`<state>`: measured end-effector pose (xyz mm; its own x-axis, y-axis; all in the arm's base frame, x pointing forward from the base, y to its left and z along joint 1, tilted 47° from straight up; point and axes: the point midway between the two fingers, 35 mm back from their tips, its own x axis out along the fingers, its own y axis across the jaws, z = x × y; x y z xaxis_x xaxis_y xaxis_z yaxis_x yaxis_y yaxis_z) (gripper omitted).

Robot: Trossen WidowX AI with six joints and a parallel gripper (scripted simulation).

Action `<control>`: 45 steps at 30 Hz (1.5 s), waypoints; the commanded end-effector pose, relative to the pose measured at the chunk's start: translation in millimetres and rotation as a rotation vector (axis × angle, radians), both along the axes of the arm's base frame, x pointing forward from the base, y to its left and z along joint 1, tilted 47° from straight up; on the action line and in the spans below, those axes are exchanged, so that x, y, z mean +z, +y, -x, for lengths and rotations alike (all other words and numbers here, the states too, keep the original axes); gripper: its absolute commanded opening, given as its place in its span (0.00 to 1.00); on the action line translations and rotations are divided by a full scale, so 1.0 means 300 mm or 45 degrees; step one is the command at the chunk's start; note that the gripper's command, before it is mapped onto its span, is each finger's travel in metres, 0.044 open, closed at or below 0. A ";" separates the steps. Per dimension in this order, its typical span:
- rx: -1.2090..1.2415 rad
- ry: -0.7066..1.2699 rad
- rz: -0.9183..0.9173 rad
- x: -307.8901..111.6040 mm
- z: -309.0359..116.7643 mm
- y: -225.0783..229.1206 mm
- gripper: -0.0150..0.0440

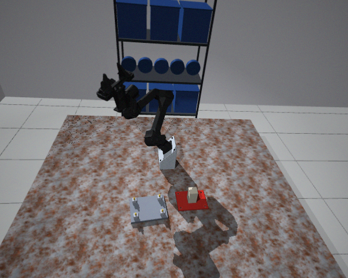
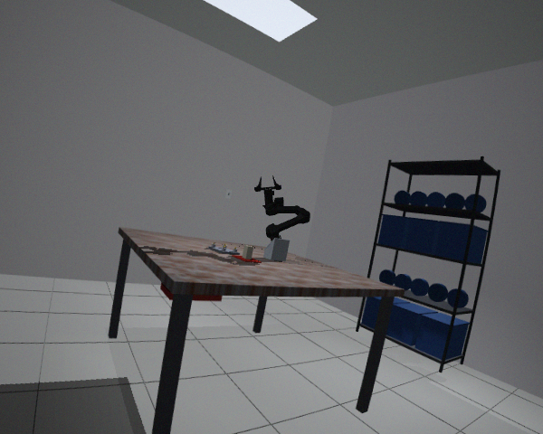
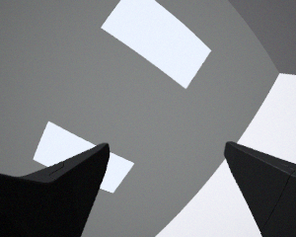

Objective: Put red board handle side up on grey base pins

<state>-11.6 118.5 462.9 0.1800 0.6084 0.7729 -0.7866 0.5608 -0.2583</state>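
From the top, one red board (image 1: 183, 204) (image 2: 252, 259) lies flat on the one desk (image 1: 87, 191) (image 2: 271, 278), with one pale block-shaped handle (image 1: 192, 194) (image 2: 247, 252) standing up from it. Four small holes show, one near each corner. Just beside the board, apart from it, sits one grey base (image 1: 148, 208) (image 2: 226, 250) with four short white posts, each topped by one gold pin; all four pins are uncovered. One black arm (image 1: 160, 114) (image 2: 286, 221) rises from one light grey stand (image 1: 168, 162) (image 2: 276, 250) and carries one tool (image 1: 111, 70) (image 2: 267, 178) (image 3: 168, 149) high above the desk, well apart from the board. Behind is one shelf rack (image 1: 163, 43) (image 2: 426, 256); this view takes in six blue boxes and five blue discs on it.

From the exterior, the tool's two fingers point up toward the ceiling, spread wide. The board and base lie near each other on the desk, the one handle upright. Three of the desk's four legs stand out plainly, and the fourth is farther back. The rack holds ten round blue things in two rows of five.

From the wrist, two black fingers stand far apart, nearly fully open, with nothing between them. Beyond are two bright ceiling panels (image 3: 158, 41).
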 end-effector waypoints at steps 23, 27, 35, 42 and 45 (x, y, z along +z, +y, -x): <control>0.036 1.164 -0.862 0.001 -0.931 -0.404 1.00; -0.060 1.445 -0.905 -0.137 -1.110 -0.379 1.00; -0.298 1.979 -0.822 -0.502 -1.351 -0.248 1.00; -0.543 2.313 -0.636 -0.769 -1.417 -0.143 1.00; -0.727 2.487 -0.451 -0.924 -1.418 -0.088 1.00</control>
